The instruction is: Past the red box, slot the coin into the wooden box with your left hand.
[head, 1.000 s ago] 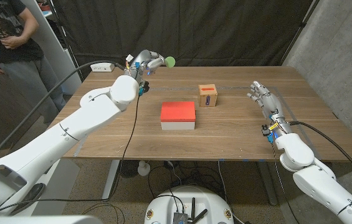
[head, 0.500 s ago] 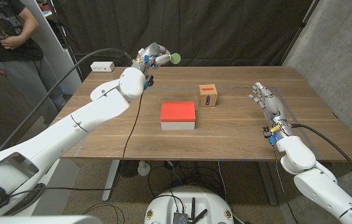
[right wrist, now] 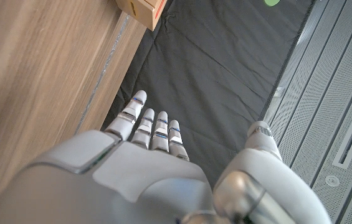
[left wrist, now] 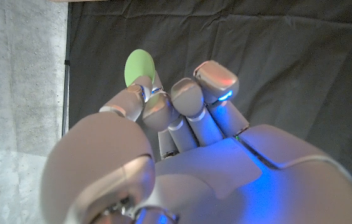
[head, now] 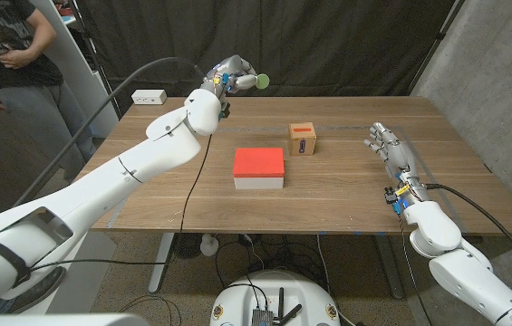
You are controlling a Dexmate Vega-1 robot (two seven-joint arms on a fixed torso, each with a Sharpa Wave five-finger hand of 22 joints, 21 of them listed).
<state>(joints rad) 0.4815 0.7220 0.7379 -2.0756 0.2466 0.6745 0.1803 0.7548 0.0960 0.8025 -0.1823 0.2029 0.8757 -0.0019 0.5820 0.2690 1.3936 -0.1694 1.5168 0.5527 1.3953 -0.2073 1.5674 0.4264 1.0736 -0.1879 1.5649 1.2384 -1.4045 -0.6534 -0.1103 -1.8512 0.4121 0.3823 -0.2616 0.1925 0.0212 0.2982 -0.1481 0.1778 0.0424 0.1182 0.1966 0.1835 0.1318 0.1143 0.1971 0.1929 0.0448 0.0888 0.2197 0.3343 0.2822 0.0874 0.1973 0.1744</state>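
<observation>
Left hand [head: 229,75] pinches the green coin [head: 262,81] at its fingertips, raised over the far left of the worktop [head: 346,195]. Carry step, by my read: coin is beyond the red box [head: 259,167] and short of the wooden box [head: 303,139] (slot faces up, red-marked top). Next: bring the coin across to the box, line its edge with the slot, then lower. Right hand [head: 387,146] holds nothing, fingers extended, near the worktop's right edge.

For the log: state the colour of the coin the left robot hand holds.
Light green coin; clearest in the left wrist view.
</observation>
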